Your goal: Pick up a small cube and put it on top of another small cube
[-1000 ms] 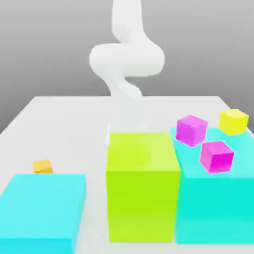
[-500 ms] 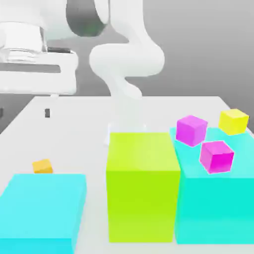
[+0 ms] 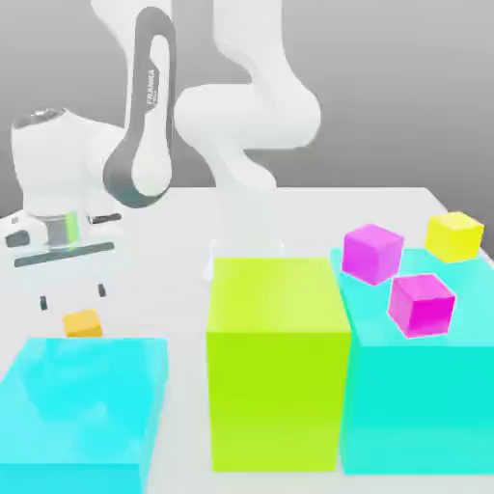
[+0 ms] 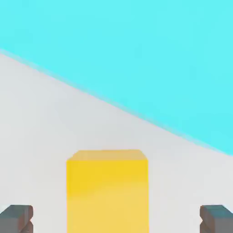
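On white table, small orange cube sits just below hand.

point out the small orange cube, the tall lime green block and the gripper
small orange cube (image 3: 83, 324), exterior view, front face
tall lime green block (image 3: 278, 294), exterior view, top face
gripper (image 3: 71, 295), exterior view, midway between fingertips

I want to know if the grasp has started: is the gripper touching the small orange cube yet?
Apart. In the hand view bare table shows between the small orange cube and each of the fingertips; the gripper hangs open above it.
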You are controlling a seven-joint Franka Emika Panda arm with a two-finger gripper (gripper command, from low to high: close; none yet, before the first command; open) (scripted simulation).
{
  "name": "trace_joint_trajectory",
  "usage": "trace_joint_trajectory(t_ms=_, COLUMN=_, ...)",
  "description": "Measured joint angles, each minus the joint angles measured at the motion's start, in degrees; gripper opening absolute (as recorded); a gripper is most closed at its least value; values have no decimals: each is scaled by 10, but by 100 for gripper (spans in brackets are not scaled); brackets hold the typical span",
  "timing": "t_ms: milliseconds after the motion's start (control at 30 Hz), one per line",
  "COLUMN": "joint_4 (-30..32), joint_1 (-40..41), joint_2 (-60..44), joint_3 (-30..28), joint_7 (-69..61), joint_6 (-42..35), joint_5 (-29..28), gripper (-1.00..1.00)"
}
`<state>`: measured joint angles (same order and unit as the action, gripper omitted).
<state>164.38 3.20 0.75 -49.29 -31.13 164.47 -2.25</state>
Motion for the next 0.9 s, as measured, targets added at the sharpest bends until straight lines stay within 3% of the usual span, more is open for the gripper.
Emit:
trace_joint_trajectory(t_ms=233, joint_4=-18, joint_1=26, joint_2=-58, joint_3=64, joint_7=-119, joint_6=27, joint_5=160, gripper=0)
trace_joint_trajectory(t_ms=667, joint_4=-46, joint_1=211, joint_2=-162, joint_3=317, joint_7=-321, joint_6=88, joint_5=435, gripper=0)
trace_joint_trajectory(t_ms=700, joint_4=-47, joint_1=221, joint_2=-169, joint_3=331, joint_7=-334, joint_6=92, joint_5=454, gripper=-100)
trace_joint_trajectory(t_ms=900, joint_4=-48, joint_1=227, joint_2=-172, joint_3=340, joint_7=-341, joint_6=93, joint_5=463, gripper=-100)
